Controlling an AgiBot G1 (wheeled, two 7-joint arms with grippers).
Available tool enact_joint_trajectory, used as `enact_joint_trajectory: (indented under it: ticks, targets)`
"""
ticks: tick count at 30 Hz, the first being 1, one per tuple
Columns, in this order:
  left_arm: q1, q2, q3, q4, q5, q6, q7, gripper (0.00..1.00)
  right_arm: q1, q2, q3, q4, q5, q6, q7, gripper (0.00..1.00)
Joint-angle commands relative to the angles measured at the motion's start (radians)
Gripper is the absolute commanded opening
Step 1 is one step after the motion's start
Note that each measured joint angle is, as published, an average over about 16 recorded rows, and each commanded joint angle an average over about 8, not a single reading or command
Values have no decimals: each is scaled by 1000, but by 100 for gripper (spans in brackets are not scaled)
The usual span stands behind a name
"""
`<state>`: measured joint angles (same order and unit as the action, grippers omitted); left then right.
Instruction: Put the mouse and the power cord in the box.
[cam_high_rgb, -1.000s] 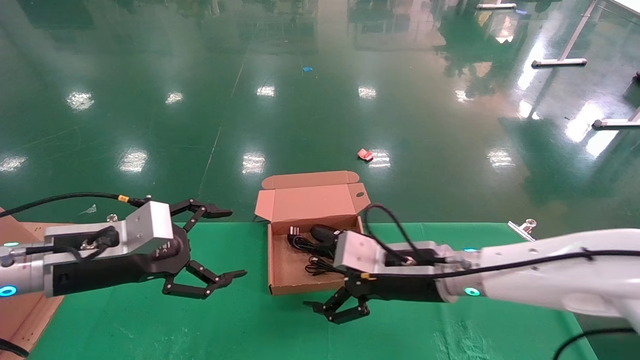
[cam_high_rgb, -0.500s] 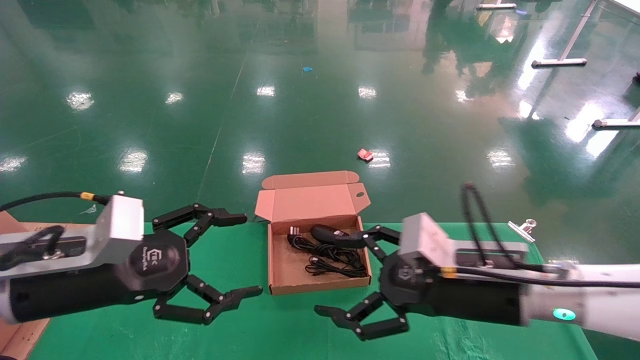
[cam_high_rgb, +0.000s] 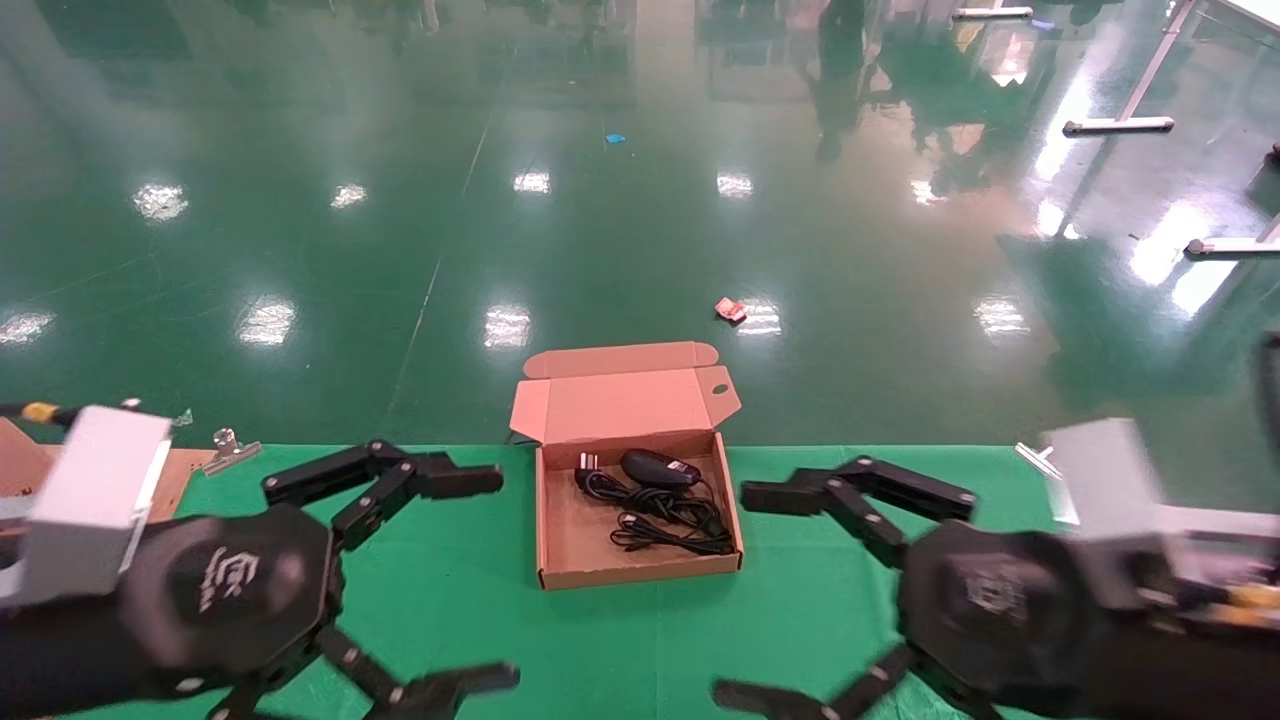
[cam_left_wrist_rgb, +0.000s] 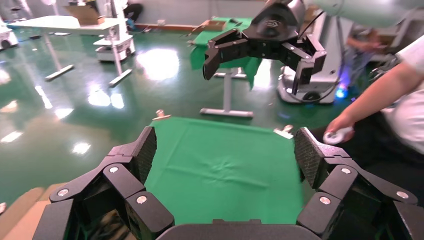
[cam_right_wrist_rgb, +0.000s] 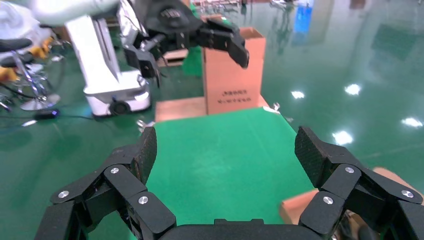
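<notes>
Left tool (cam_high_rgb: 470, 585): spread wide, nothing held, above desk left of box.
Right tool (cam_high_rgb: 760, 595): spread wide, nothing held, right of box.
Box (cam_high_rgb: 560, 545): lid up, on green desk (cam_high_rgb: 480, 620).
Mouse (cam_high_rgb: 647, 467): inside box, far end.
Power cord (cam_high_rgb: 665, 520): inside box, beside mouse.

Green table (cam_high_rgb: 480, 560) (cloth-covered) carries the box (cam_high_rgb: 575, 545).

A glossy green floor (cam_high_rgb: 620, 220) fills the room and mirrors rows of ceiling lights as bright white patches. A small red scrap (cam_high_rgb: 730, 309) and a blue scrap (cam_high_rgb: 614, 138) lie on it. White table legs (cam_high_rgb: 1130, 110) stand at the far right. Nearest is a table under green cloth (cam_high_rgb: 640, 640), held by metal binder clips (cam_high_rgb: 228, 448). A tall cardboard carton (cam_right_wrist_rgb: 235, 82) stands beyond the cloth in the right wrist view.
</notes>
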<state>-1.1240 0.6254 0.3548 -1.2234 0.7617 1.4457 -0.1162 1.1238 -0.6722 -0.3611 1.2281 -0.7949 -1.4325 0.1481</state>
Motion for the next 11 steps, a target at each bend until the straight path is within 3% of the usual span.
enact_joint_trajectory:
  ticks: [1, 11]
  targets:
    - [20, -6, -30, -24, -12, 20, -28, 100, -23, 28, 37, 26, 29, -29, 18, 100]
    - [66, -19, -102, -80, -41, 68, -86, 100, -64, 81, 113, 75, 87, -85, 41, 100]
